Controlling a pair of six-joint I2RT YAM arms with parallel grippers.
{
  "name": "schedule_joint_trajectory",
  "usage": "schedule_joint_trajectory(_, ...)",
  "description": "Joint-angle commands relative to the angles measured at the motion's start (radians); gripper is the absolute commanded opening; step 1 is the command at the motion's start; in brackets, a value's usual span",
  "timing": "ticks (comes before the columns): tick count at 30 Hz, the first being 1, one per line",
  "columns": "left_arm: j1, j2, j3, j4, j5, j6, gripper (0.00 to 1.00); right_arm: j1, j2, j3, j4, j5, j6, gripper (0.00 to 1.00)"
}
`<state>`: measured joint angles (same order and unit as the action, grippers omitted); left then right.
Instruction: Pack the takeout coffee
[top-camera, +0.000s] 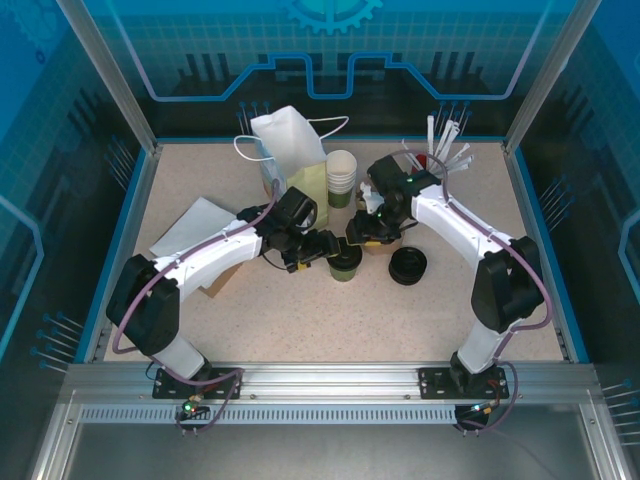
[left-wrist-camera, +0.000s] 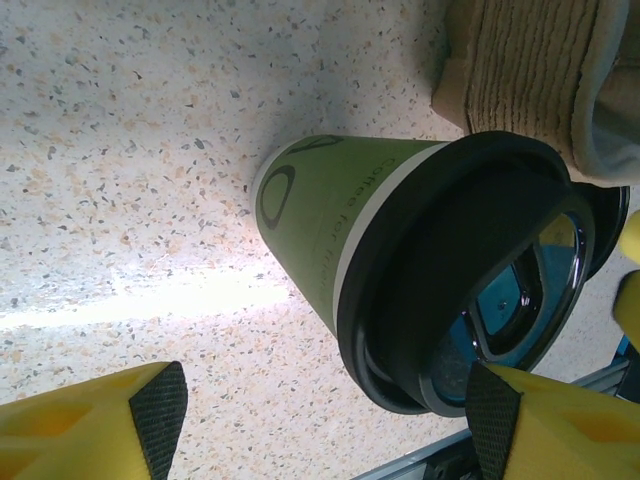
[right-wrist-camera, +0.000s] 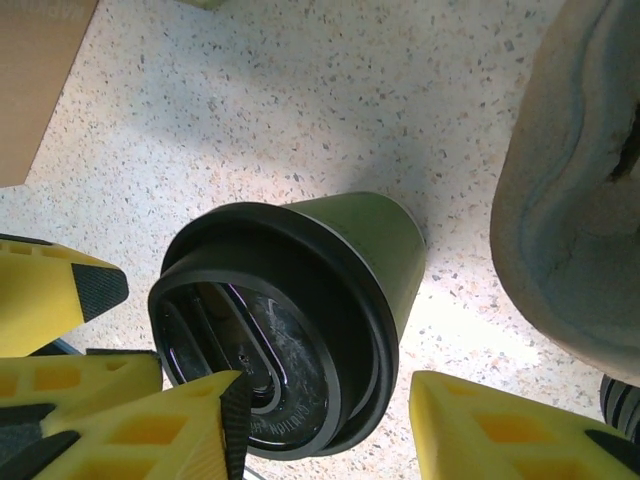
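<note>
On the green side of the coffee cup (left-wrist-camera: 330, 200) we read "Coffee for…"; embossed lettering on the lid (right-wrist-camera: 275, 350) is illegible.

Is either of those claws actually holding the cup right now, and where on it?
Nothing looks held: the takeout coffee stands on the table between the open left gripper and right gripper.

table: speckled beige tabletop (top-camera: 300, 320) | walls: blue translucent panels (top-camera: 330, 60) | front: aluminium rail (top-camera: 330, 380) | light: bright
</note>
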<state>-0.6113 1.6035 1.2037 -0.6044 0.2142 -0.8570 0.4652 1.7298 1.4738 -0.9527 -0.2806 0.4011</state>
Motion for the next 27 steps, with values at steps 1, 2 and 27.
schedule_joint_trajectory(1,0.007,-0.02,-0.013,-0.014,0.016,-0.002,0.76,0.019,0.034,0.053,-0.036,0.003,-0.029,0.48)
schedule_joint_trajectory(2,0.008,-0.019,-0.018,-0.007,0.019,-0.007,0.76,0.022,0.045,0.065,-0.04,0.003,-0.032,0.48)
schedule_joint_trajectory(27,0.007,0.011,-0.086,0.014,0.018,-0.016,0.74,0.044,0.15,0.087,-0.103,0.045,-0.045,0.38)
